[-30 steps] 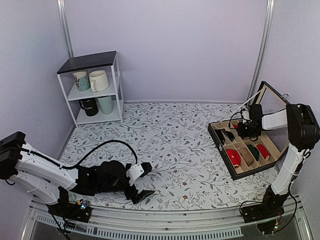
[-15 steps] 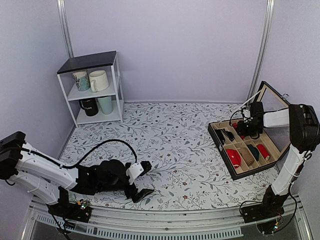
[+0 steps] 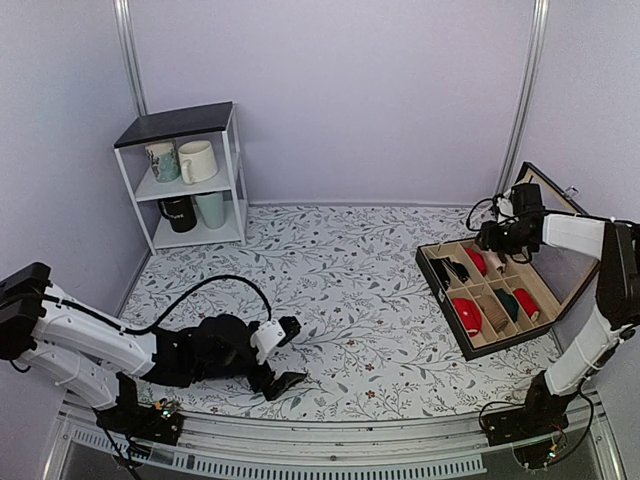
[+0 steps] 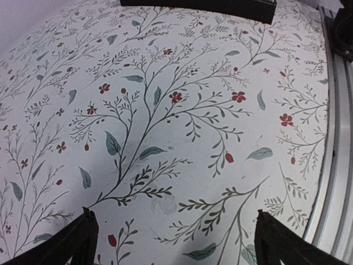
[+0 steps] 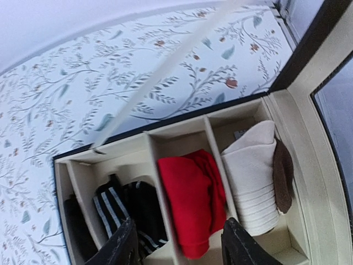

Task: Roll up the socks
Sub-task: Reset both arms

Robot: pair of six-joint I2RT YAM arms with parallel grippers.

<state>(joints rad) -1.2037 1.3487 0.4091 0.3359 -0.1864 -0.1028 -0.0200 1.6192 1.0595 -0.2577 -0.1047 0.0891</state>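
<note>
High rear overview; 2 close wrist views of tablecloth (image 4: 182,66), box (image 5: 309,160).

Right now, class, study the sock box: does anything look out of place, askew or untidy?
Nothing looks spilled or damaged. The red socks lie slightly slanted in their compartment of the box, loosely bunched rather than tightly rolled. Beside them, a cream bundle shares one compartment with a brown bundle, squeezed against the wall.

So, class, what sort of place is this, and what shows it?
Probably a robot lab booth staged like a home: two arms bolted at a table with a floral cloth, a shelf of mugs, and a box of rolled socks.
</note>
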